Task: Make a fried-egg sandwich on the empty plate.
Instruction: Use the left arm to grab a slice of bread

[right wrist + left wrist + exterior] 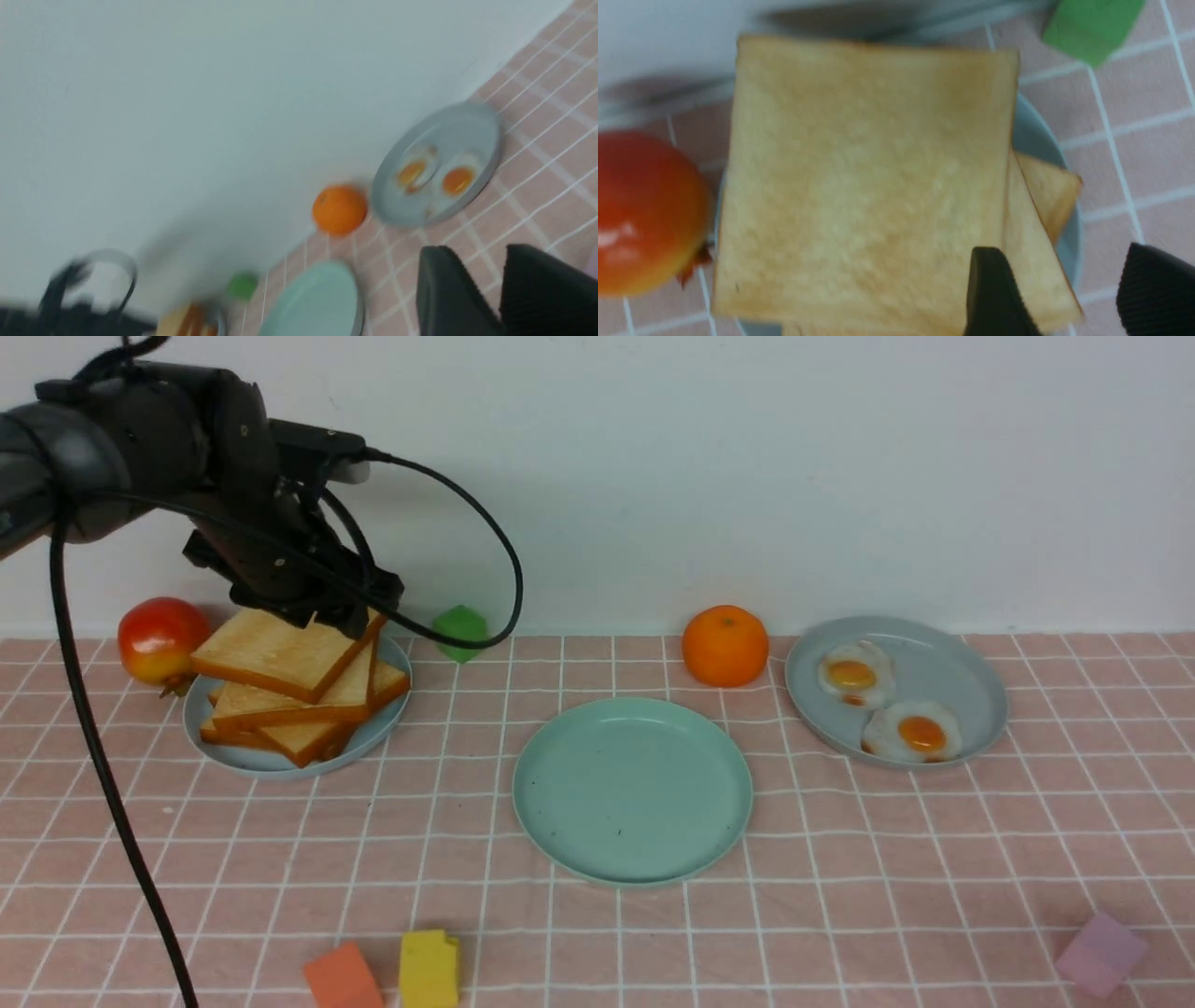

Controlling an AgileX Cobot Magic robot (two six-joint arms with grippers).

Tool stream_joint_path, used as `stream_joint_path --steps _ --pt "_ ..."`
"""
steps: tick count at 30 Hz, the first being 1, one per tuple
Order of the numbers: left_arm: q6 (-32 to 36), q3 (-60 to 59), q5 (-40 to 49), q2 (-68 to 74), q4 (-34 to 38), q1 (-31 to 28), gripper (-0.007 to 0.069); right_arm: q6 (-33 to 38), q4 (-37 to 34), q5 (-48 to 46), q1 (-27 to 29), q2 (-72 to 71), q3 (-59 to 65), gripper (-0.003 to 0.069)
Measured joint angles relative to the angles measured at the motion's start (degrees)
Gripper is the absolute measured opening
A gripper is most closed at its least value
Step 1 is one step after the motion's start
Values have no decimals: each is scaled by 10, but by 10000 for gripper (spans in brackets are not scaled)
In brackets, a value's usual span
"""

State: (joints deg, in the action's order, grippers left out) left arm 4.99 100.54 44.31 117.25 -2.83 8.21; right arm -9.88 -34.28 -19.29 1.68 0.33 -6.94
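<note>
Several golden toast slices [280,653] [864,177] are stacked on a grey-blue plate [271,761] at the back left. My left gripper [336,611] [1059,252] hangs open over the stack's far right corner. One finger is above the top slice's edge and the other is out past the plate rim, holding nothing. The mint-green empty plate [632,789] [313,303] lies bare in the middle. Two fried eggs [855,674] [913,731] [413,172] rest on the grey-blue plate [962,681] at the back right. My right gripper [476,252] shows only in its wrist view, raised above the cloth, jaws apart and empty.
An orange [724,645] sits between the mint plate and the egg plate. A red fruit [161,639] [644,214] touches the toast plate's left side, and a green block [460,631] lies to the right of it. Orange [342,976], yellow [428,969] and purple [1100,954] blocks lie near the front edge.
</note>
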Motion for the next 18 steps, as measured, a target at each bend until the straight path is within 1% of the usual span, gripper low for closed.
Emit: stream_joint_path --steps 1,2,3,4,6,8,10,15,17,18 --pt "0 0 -8 4 -6 0 391 12 3 -29 0 7 -20 176" --pt "0 0 -16 12 -16 0 402 39 10 -87 0 27 -68 148" --pt "0 0 -20 17 -23 0 407 59 13 -125 0 36 -89 136" --pt "0 0 -21 20 -27 0 411 69 14 -143 0 42 -102 129" --pt "0 0 -27 40 -57 0 421 135 24 -245 0 85 -183 89" --pt "-7 0 -31 55 -71 0 425 165 25 -288 0 107 -220 78" --pt "-21 0 -39 65 -77 0 425 180 25 -313 0 125 -244 76" --pt "-50 3 -48 76 -88 0 425 190 28 -328 0 140 -254 76" --pt "-59 6 -48 80 -92 0 413 190 30 -330 0 140 -254 76" --pt "-68 6 -47 81 -97 1 377 190 31 -332 0 140 -255 76"
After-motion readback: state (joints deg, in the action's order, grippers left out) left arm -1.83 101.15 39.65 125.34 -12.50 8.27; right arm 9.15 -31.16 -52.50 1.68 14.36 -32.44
